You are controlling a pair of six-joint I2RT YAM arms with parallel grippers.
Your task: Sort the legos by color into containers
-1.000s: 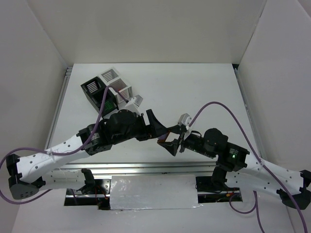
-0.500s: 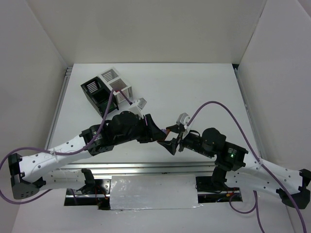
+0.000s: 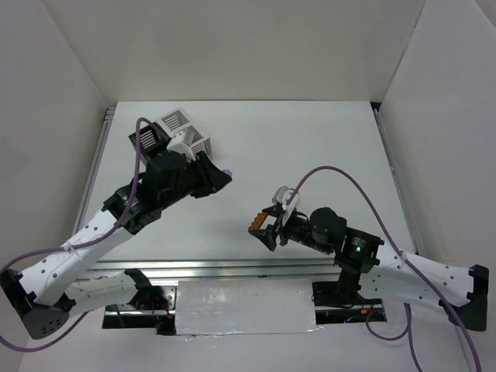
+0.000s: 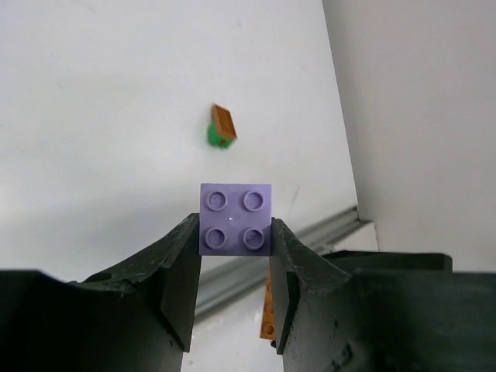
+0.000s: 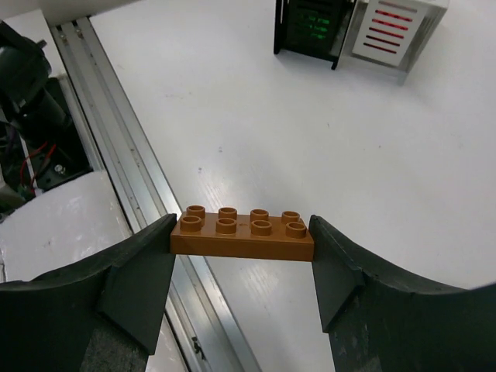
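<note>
Diagonally outstretched, left tool grips purple lego.

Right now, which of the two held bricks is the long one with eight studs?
The brown brick in the right end effector; the purple brick in the left end effector is square, with four studs.

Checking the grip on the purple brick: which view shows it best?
Left wrist: the purple brick, studs facing the camera, clamped between the jaws. Top external shows a pale sliver; right wrist, nothing.
</note>
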